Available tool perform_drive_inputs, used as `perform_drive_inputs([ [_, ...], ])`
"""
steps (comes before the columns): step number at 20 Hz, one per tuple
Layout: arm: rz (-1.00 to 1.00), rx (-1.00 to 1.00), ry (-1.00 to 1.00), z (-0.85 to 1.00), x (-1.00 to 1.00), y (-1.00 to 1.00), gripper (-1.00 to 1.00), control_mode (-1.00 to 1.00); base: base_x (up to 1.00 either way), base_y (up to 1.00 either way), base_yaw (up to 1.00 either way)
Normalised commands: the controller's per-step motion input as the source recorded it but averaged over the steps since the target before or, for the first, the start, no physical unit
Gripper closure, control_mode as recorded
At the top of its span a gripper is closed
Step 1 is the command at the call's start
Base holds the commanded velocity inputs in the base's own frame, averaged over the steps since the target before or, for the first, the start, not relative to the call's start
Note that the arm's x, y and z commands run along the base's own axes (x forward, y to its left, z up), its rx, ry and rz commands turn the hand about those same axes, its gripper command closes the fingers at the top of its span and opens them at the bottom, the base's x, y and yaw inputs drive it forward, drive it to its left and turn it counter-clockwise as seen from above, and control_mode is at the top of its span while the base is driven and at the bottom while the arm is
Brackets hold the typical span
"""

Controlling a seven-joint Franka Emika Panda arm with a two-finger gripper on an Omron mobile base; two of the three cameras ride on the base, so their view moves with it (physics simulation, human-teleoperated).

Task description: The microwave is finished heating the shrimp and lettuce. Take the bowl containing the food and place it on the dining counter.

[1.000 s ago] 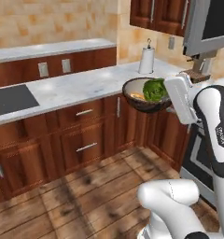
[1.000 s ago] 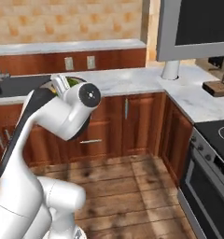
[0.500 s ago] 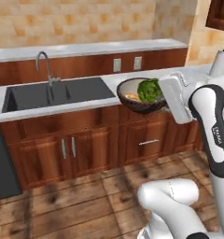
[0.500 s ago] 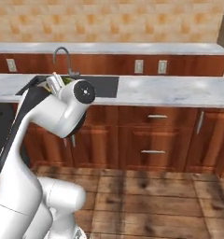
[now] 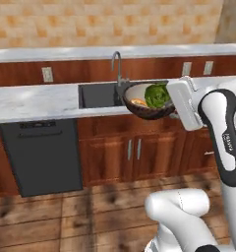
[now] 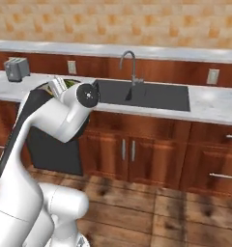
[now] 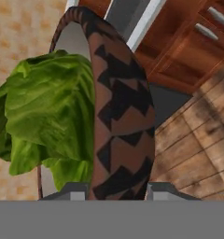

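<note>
My claw (image 7: 116,195) grips the bowl (image 5: 148,104) by its rim – lettuce (image 5: 157,95) and shrimp (image 5: 137,102) inside – in front of the sink (image 5: 98,94)

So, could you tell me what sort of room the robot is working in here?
A home-style kitchen, rendered: a dark sink with a curved faucet set in a marble counter, wood cabinets below, and a toaster further along.
</note>
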Motion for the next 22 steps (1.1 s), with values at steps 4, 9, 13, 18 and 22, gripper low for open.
perform_drive_inputs([
  [4, 0.00, 0.00, 0.00, 0.00, 0.00, 0.00, 1.00, 1.00, 0.42, 1.00, 0.27],
  [9, 0.00, 0.00, 0.00, 0.00, 0.00, 0.00, 1.00, 1.00, 0.93, 1.00, 0.10],
  [13, 0.00, 0.00, 0.00, 0.00, 0.00, 0.00, 1.00, 1.00, 1.00, 1.00, 0.04],
  [18, 0.00, 0.00, 0.00, 0.00, 0.00, 0.00, 1.00, 1.00, 0.67, 1.00, 0.13],
  [22, 0.00, 0.00, 0.00, 0.00, 0.00, 0.00, 1.00, 1.00, 0.15, 1.00, 0.20],
])
